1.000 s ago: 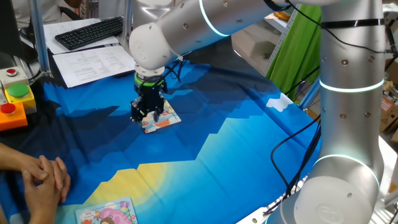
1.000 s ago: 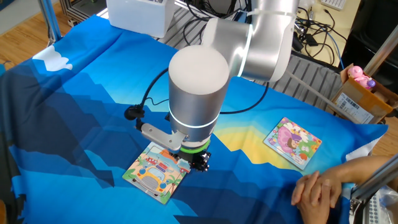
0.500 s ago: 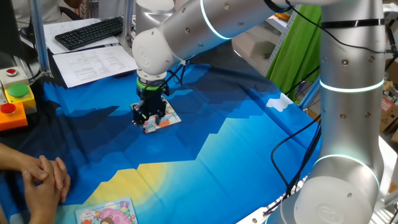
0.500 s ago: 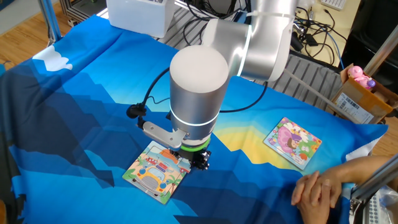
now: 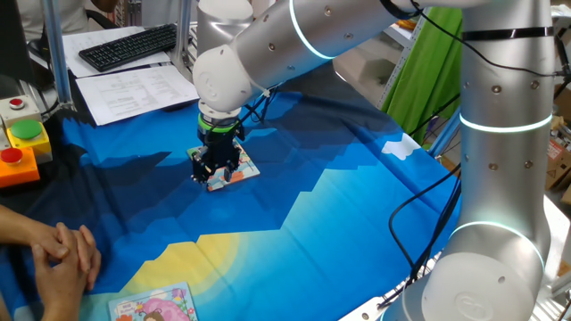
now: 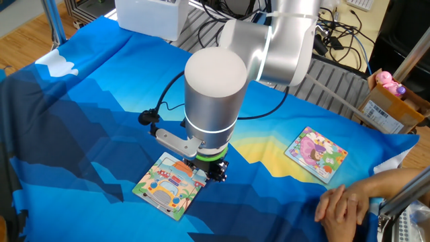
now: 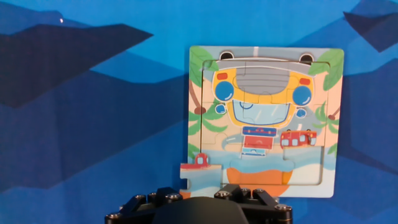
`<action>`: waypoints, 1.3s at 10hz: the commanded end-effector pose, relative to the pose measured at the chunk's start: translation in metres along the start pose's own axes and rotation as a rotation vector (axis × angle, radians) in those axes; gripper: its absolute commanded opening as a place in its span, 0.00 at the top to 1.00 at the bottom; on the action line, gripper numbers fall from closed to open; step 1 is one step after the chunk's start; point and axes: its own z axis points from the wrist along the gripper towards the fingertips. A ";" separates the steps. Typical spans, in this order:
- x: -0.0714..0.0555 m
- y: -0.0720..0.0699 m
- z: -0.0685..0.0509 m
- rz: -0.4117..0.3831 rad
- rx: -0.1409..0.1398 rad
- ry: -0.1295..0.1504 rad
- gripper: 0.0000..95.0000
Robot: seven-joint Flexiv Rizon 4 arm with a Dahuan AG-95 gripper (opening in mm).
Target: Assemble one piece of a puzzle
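The claw [image 5: 217,169] hangs low over the near edge of the puzzle [image 7: 266,121]; its fingers are about half spread. The puzzle, a flat square board with a glossy yellow cartoon bus, lies on the bench's [image 6: 87,128] wrinkled blue cloth. One jigsaw-edged piece [image 7: 200,170] juts past its lower left corner, not seated.

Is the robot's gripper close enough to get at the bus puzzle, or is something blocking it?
Probably yes. The gripper hangs right over the puzzle's edge, with nothing between them. The person's hands stay far off.
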 end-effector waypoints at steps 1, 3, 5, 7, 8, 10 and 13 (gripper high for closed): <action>0.000 0.000 0.000 0.003 -0.004 0.002 0.40; 0.000 0.000 0.001 0.004 -0.006 0.002 0.60; 0.000 0.000 0.002 0.004 -0.008 0.001 0.60; 0.000 0.000 0.002 0.004 -0.008 0.000 0.60; 0.000 0.000 0.002 0.004 -0.008 0.000 0.60; 0.000 0.000 0.002 0.001 -0.007 -0.001 0.60; 0.000 0.000 0.002 0.001 -0.007 0.000 0.60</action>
